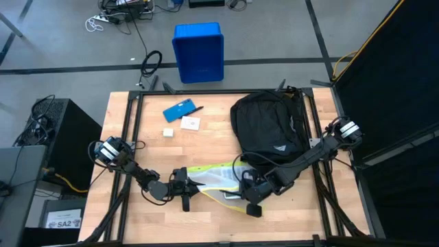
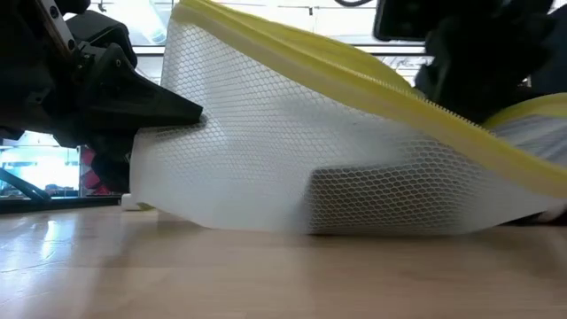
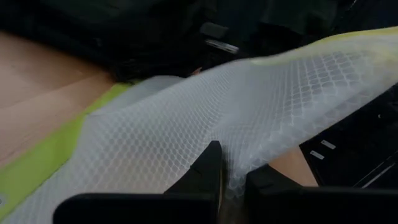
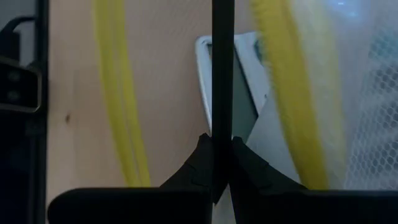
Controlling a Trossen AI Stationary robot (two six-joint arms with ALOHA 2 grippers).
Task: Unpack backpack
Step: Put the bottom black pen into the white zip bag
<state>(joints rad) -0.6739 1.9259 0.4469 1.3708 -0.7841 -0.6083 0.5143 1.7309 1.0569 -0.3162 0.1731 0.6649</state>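
The backpack (image 1: 269, 130) lies flat on the far right part of the wooden table (image 1: 206, 140), its opening turned to the near side. In front of it, at the near edge, the left arm holds a white mesh pouch (image 1: 218, 180) with a yellow zipper edge.

The left gripper (image 1: 184, 186) is closed on the left end of the pouch; in the left wrist view the mesh is pinched between its fingers (image 3: 211, 168). The right gripper (image 1: 250, 194) is closed too, on a thin dark strip that I cannot identify, at the right end of the pouch.

The pouch seems light and very soft, so it sags from the left gripper's hold. The backpack is limp fabric, probably heavier; I think the best hold is on a strap or the rim of its opening.

On the far left lie a blue flat packet (image 1: 178, 109), a black pen (image 1: 195, 110) and two small white cards (image 1: 190, 123).
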